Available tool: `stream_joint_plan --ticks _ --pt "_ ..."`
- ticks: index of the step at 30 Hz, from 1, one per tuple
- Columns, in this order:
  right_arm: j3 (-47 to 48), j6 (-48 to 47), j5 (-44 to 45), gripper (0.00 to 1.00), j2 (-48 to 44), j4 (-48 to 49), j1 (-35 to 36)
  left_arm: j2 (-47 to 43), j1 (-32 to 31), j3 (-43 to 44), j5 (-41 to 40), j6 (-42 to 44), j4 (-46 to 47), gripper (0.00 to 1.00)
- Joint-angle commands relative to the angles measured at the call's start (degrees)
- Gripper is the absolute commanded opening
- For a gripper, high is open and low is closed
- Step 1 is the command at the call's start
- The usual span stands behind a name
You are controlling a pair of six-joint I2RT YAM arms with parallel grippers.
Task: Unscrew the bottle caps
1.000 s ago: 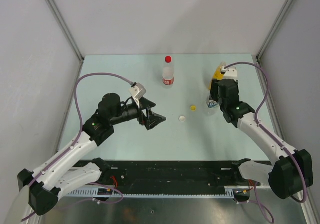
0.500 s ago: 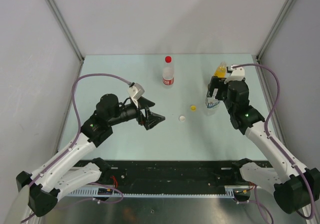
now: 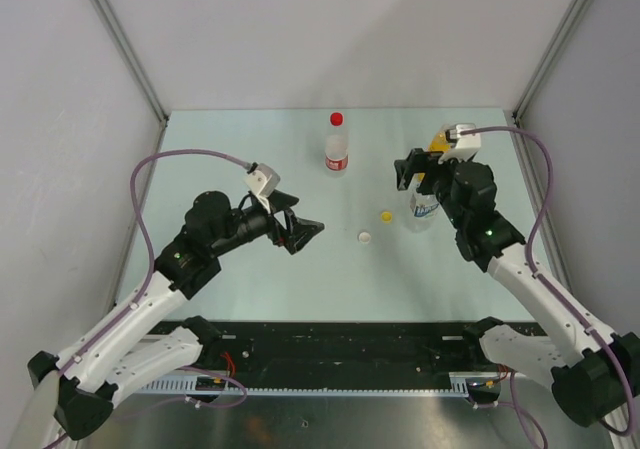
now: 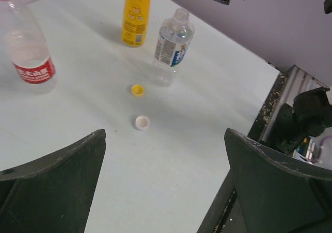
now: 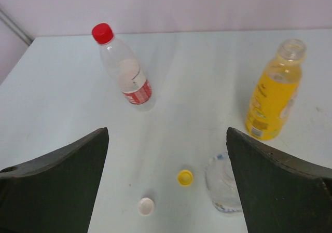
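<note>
The right gripper (image 3: pixel 412 172) has released the clear blue-labelled plastic bottle (image 3: pixel 423 209), gaping empty like the left gripper (image 3: pixel 306 219), the upright red-capped clear bottle (image 3: pixel 337 152) standing to its left.

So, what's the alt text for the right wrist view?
A red-capped bottle, an open yellow bottle and an open clear bottle stand on a table, yellow cap and white cap loose beside them. The right gripper is open.

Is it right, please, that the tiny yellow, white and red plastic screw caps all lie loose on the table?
Not quite: the red plastic cap sits on the clear red-labelled bottle, as the right wrist view shows. Only the yellow cap and white cap lie loose on the table.
</note>
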Motion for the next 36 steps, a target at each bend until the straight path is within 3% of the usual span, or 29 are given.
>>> stream_joint_plan --ticks 1,21,31,36 --pt "3.4 0.8 -1.5 0.99 4.3 6.6 1.7 -1.9 -0.2 -0.3 -4.5 3.1 -0.4 0.99" --pt "28.7 2.3 -8.0 0.99 39.3 14.2 4.2 -0.1 -0.3 -1.0 -6.5 7.1 -2.1 0.99" --pt "50.7 4.9 -10.1 0.98 57.5 5.3 4.2 3.1 -0.3 -0.2 -8.4 7.8 -2.6 0.99" --pt "57.4 4.9 -9.9 0.95 63.5 2.2 4.7 3.0 -0.3 0.0 -9.5 8.6 -3.0 0.99"
